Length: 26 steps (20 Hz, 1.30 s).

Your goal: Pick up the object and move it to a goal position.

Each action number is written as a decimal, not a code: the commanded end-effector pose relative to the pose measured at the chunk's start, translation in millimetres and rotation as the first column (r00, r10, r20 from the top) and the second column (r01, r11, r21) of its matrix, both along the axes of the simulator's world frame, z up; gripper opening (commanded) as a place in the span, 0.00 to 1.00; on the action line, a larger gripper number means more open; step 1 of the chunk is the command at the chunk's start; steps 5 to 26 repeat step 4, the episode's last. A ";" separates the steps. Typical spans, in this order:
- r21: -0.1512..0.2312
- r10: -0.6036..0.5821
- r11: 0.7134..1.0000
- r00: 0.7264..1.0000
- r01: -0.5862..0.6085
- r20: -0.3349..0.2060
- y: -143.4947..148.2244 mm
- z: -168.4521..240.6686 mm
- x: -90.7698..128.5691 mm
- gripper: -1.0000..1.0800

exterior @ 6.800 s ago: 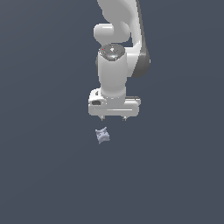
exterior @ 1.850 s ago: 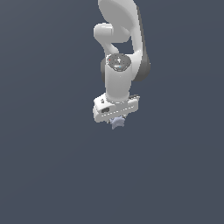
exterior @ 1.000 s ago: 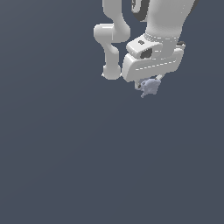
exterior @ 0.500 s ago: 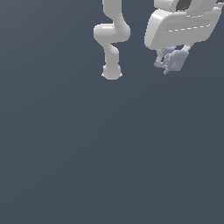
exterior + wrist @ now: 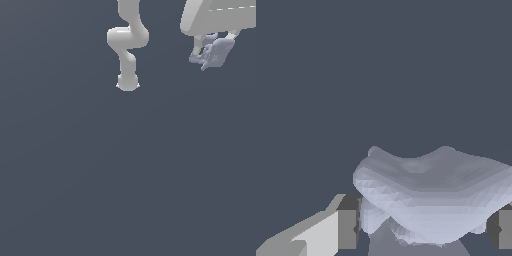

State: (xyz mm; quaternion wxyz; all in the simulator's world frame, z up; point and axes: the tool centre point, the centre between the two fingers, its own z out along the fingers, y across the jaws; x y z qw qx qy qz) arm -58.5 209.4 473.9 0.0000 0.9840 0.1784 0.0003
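Claw grips the pale bluish-grey object between its fingers, high above the worktop.

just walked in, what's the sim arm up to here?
The white Panda arm's end effector is shut on a small pale bluish-grey lumpy object, held up near the top of the exterior view's right, off the dark grey floor. The wrist view shows the object sitting between the two fingers. So the pick is done and the object is being carried; no goal marker is visible in either view.
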 end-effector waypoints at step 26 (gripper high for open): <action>0.000 -0.001 1.000 1.000 0.001 -0.001 2.9 5.4 0.0 0.00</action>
